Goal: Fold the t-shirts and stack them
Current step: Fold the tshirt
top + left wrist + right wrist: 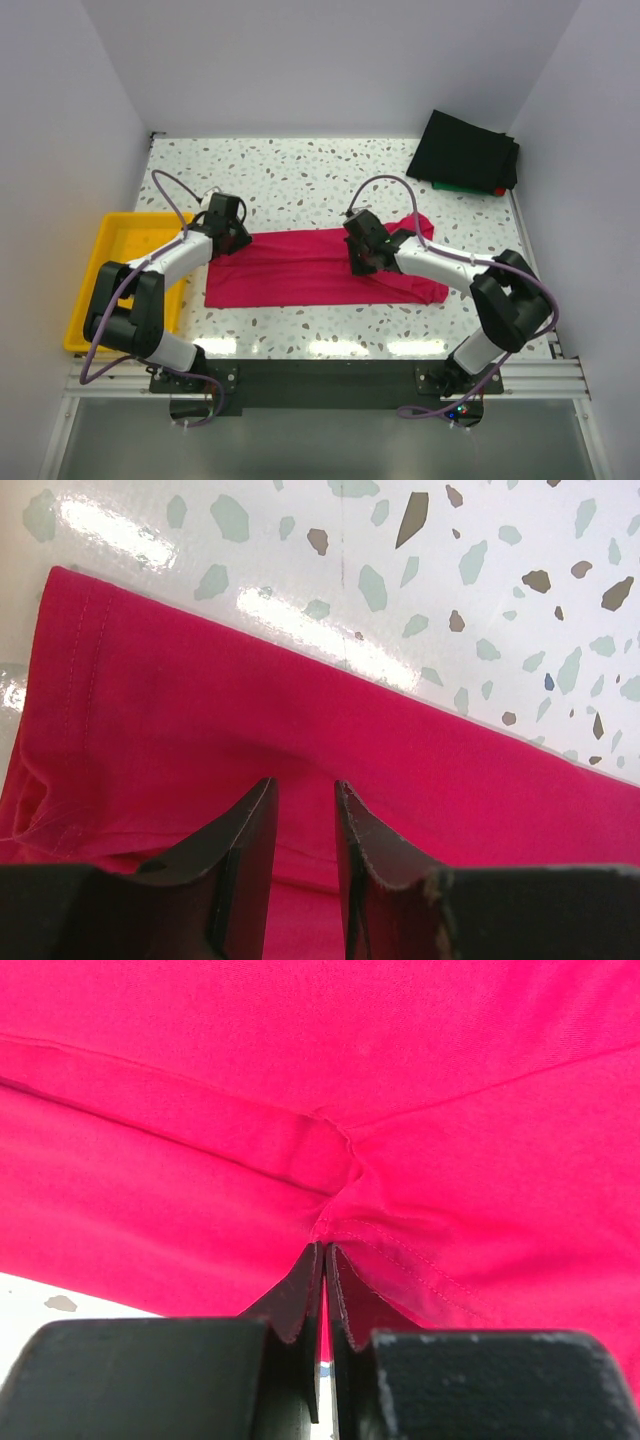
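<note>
**Left hand (305, 792) parted at the shirt's left end, right hand (325, 1250) pinched on cloth right of its middle**

Left hand first: its fingers stand apart with a narrow gap, tips down on the crimson-pink t-shirt (300, 268) close to the stitched left edge. No fold shows bunched between them, so I judge it not yet gripping. Beyond its arm, at the left edge of the counter (300, 180), sits a yellow tray (110, 250), apart from the shirt.

The shirt lies flat as a long band near the front of the counter. Its long axis runs left to right, straight across between the two arms, and each hand reaches one part of it.

Right hand: fingers pressed together, nipping a small pucker of the shirt where a seam gathers at the tips. It sits right of the band's middle, and more cloth runs on beneath its arm towards the right.

Well apart, in the far right corner, lies a dark folded stack (465, 150).

Since the band lies crosswise, the next fold probably brings one end over the other, and the right hand already has its hold
</note>
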